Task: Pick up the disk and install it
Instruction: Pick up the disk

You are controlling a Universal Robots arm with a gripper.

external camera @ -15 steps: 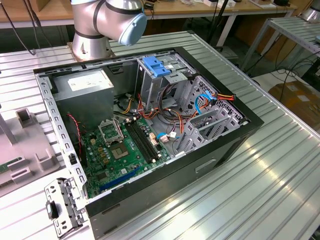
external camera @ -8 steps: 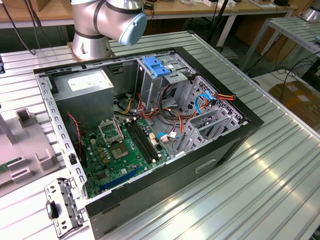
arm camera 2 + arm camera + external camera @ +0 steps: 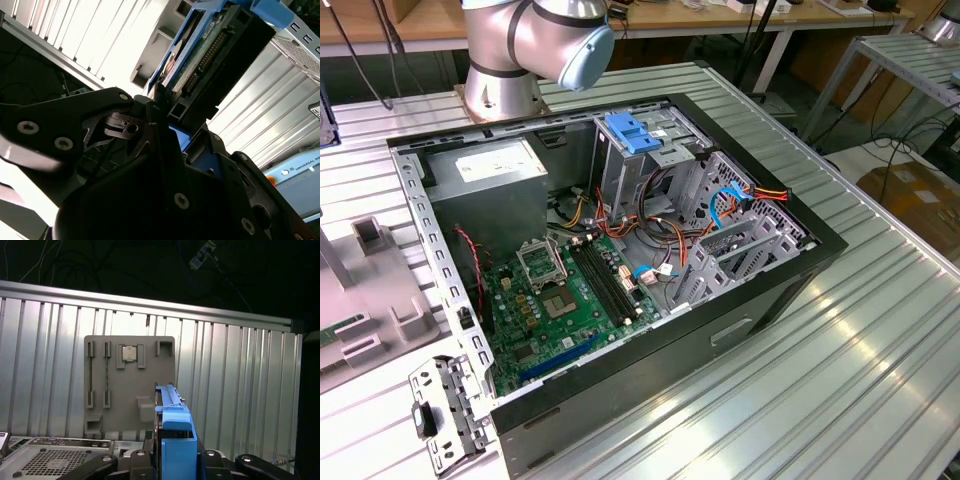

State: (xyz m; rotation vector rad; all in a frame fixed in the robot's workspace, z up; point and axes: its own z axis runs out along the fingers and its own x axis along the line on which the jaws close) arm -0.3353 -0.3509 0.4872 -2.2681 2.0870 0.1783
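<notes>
Gripper [image 3: 172, 459] was clamped on the disk [image 3: 175, 415], which stood edge-on before the grey fixture tray [image 3: 130, 385]. Risk noted: the hold sat at one end of the carrier, so the disk could twist or slip.

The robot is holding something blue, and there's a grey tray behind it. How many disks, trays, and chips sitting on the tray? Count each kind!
Disk, held in the gripper: 1
Grey tray: 1
Processor chip on the tray: 1
Total: 3
</notes>
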